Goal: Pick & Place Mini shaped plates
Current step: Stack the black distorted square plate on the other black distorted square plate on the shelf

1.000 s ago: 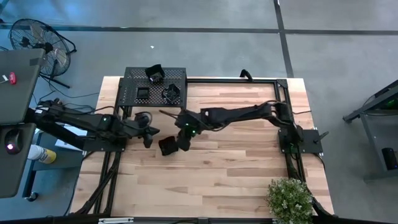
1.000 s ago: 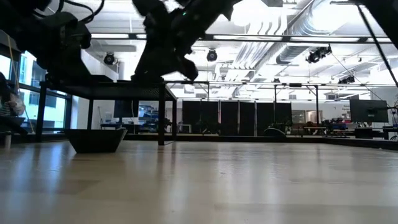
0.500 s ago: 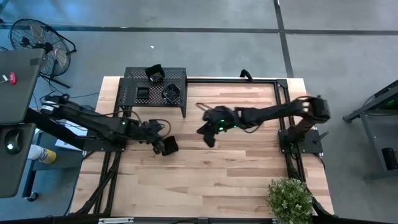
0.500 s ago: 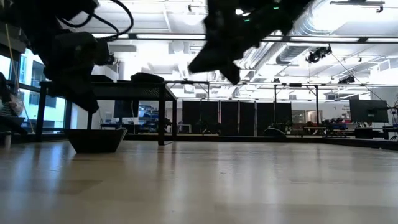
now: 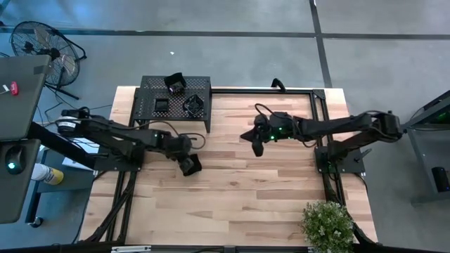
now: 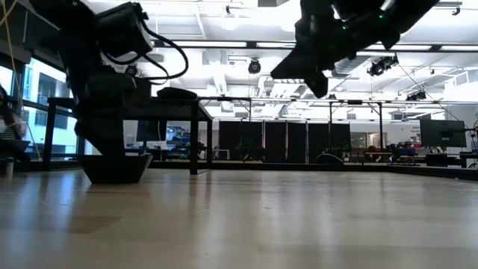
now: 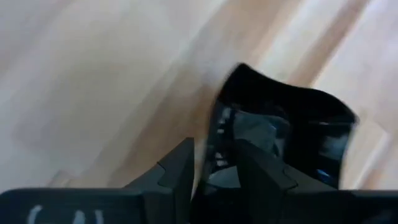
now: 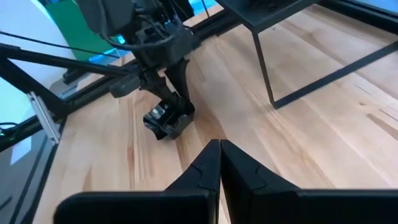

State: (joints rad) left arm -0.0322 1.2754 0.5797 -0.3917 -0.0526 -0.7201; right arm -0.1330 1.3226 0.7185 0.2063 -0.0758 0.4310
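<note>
One mini shaped plate (image 5: 191, 166), a small glossy black dish with raised walls, sits base down on the wooden table, left of centre; it also shows in the low view (image 6: 116, 168). My left gripper (image 5: 185, 157) stands over it, closing on its wall. My right gripper (image 5: 256, 145) hangs above the table's middle right, shut and empty (image 8: 219, 152). Three more black plates (image 5: 174, 81) (image 5: 162, 104) (image 5: 193, 105) lie on the perforated rack. My left gripper is closing its fingers on the plate's side wall (image 7: 214, 140), one finger (image 7: 261, 174) inside the dish and one (image 7: 177, 171) outside. The fingers come from above, pointing down (image 8: 177, 93). The plate rests on the table on its base.
The black perforated rack (image 5: 148, 112) stands on legs at the table's far left corner. A black frame (image 5: 318, 105) runs along the far and right edges. A potted plant (image 5: 327, 221) sits at the near right corner. Bare wood (image 5: 239, 197) spreads across the near half.
My right gripper has drawn back from the plate toward the table's right edge, rising away from it. My left gripper has moved right and toward the near edge, down onto the plate, and is closing on its wall. The plate has stayed where it was on the table.
</note>
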